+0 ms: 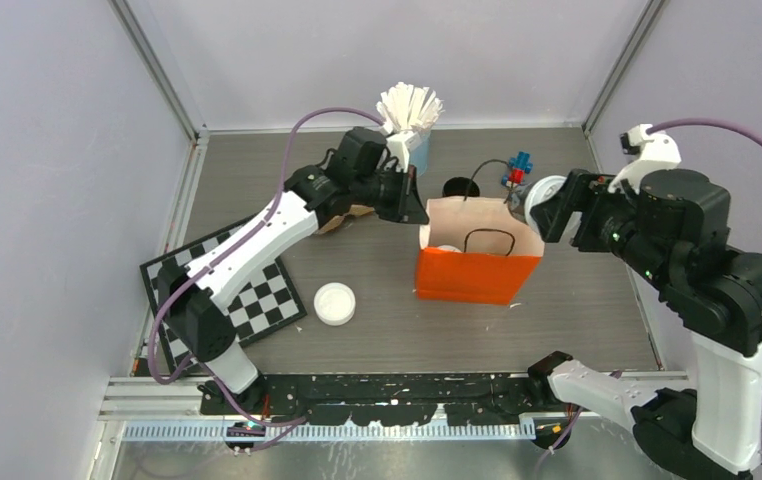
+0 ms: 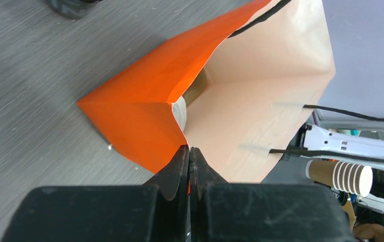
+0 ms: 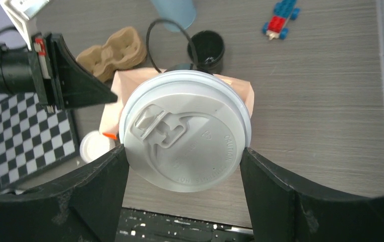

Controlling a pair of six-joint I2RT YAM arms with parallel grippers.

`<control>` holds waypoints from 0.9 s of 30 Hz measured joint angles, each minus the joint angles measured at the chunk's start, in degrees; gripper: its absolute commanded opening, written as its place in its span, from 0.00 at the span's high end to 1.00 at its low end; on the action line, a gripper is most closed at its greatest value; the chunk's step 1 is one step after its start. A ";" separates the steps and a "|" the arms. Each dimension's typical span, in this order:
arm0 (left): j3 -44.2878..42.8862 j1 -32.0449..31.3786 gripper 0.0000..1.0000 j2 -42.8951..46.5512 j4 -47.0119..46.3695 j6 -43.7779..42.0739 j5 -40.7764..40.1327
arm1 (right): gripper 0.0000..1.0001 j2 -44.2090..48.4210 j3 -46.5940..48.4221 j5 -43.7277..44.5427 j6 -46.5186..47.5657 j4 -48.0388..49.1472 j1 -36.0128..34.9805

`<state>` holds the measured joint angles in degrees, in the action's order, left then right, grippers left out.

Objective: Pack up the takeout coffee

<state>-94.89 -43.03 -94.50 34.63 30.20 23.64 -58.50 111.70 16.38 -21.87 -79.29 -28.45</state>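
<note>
Top view: the orange paper bag [image 1: 477, 275] stands open mid-table. The left gripper [image 1: 417, 208] is at the bag's top left edge. The right gripper [image 1: 545, 205] hangs just beside the bag's top right corner with a lidded coffee cup [image 1: 547, 190] in it. Inside the bag you can spot the white lid of a second cup [image 1: 447, 248]. Also on the table: a loose white lid [image 1: 335, 303] next to a checkerboard [image 1: 227, 290], an open black cup [image 1: 456, 187] behind the bag, a light-blue cup of stirrers [image 1: 412, 115], and a little blue-and-red toy [image 1: 519, 168].

Left wrist view: the fingers are pinched tight on the bag's orange rim, with a sliver of orange showing between them. The second cup sits down in a corner of the bag, only its lid peeking out.

Right wrist view: the fingers are spread wide, pressed on both sides of the lidded coffee cup, with the bag showing right behind it. A cardboard cup carrier [image 3: 112, 50] sits past the left gripper.
</note>
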 measured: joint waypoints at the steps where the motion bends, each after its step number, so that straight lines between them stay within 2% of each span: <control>1: 0.52 0.70 1.00 0.81 0.44 -0.90 0.26 | 0.22 -0.33 -0.48 -1.40 0.42 0.26 0.00; 11: 5.60 6.25 1.00 9.88 5.53 -10.82 3.96 | 0.22 -4.59 -8.61 -14.62 6.05 6.01 0.00; 20: 8.61 6.40 0.98 11.54 4.04 -12.66 5.49 | 0.22 -7.10 -13.51 -20.79 12.13 8.96 -0.50; 25: 9.86 6.40 0.83 11.80 3.69 -12.72 4.13 | 0.22 -6.67 -16.79 -23.28 14.58 9.57 -1.40; 27: 9.51 6.40 0.69 11.80 3.93 -12.70 3.26 | 0.22 -6.67 -17.38 -23.67 15.17 9.79 -1.84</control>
<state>-85.38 -36.62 -82.70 38.57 17.50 26.89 -65.17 94.32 -7.29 -6.70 -69.49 -30.28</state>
